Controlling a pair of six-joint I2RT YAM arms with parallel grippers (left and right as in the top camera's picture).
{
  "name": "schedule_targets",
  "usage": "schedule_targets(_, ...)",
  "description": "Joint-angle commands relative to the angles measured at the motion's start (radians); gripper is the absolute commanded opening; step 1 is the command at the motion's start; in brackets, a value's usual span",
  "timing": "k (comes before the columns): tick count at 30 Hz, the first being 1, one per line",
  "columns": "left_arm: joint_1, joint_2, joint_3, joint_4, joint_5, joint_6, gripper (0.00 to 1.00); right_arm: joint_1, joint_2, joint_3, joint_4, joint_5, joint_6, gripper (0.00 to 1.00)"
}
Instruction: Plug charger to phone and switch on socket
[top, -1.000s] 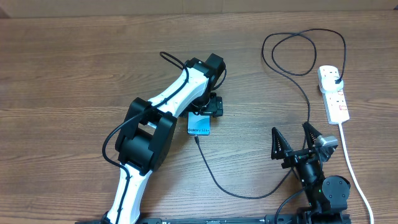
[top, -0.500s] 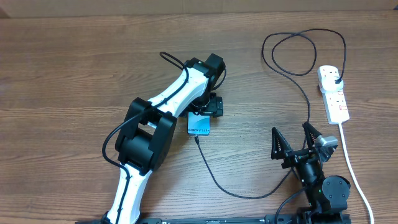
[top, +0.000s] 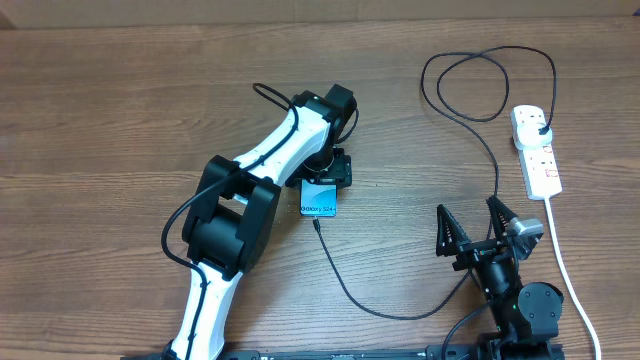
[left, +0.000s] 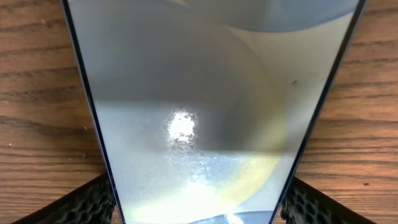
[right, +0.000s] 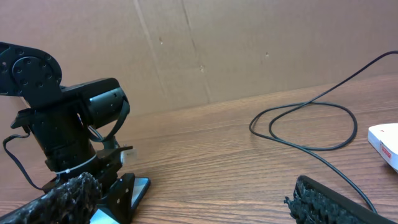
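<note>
Two left gripper (top: 325, 180) fingers (left: 93, 202) flank the phone (top: 320, 200), whether pinching we cannot tell, so we close evenly on its long edges, sparing the end nearest the charger tip (top: 316, 227); right gripper (top: 466, 205) gapes well away.

table (top: 100, 100): wood grain, matt | phone (left: 199, 74): glossy glass | socket (top: 540, 165): white plastic, probably
</note>
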Motion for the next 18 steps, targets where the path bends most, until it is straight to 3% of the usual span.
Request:
schedule_targets(1, 0.018, 0.048, -0.034, 0.027, 0.024, 0.020, 0.89, 0.004, -0.010, -0.010, 0.005, -0.002, -0.007, 1.00)
schedule_targets(11, 0.016, 0.048, -0.034, 0.045, 0.029, 0.040, 0.91, 0.004, -0.010, -0.010, 0.005, -0.002, -0.007, 1.00)
schedule_targets(18, 0.035, 0.048, -0.032, 0.053, 0.113, 0.082, 0.81, 0.004, -0.010, -0.010, 0.005, -0.002, -0.007, 1.00)
